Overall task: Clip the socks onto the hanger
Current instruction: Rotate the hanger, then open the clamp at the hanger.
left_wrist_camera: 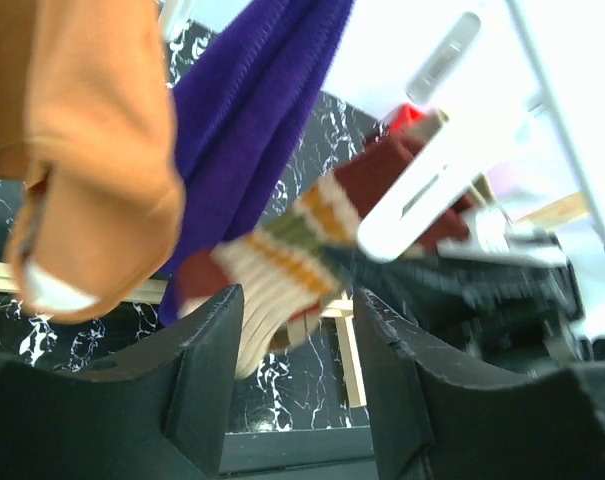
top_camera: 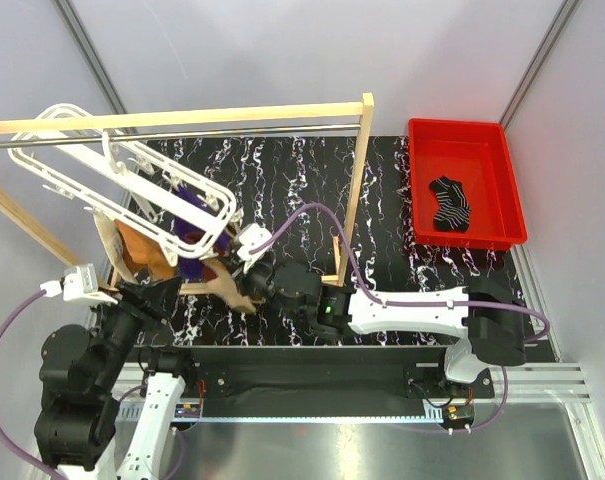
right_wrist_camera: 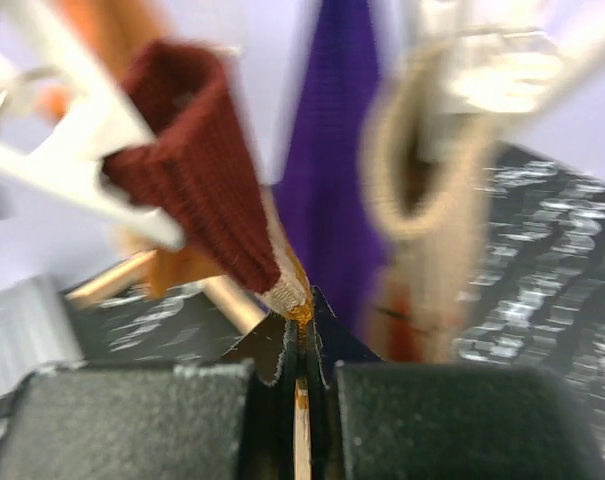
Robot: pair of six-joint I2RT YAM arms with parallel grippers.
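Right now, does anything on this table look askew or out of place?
Yes. The large white plastic lattice hanger hangs tilted under the metal rod, not level. The right pincer is shut on the striped end of a dark red sock caught in a white clip, which may be pulling it askew.

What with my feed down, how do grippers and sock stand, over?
Right gripper shut on striped sock edge; left gripper open near it. Cuff at white clip. Purple sock crowds close beside.
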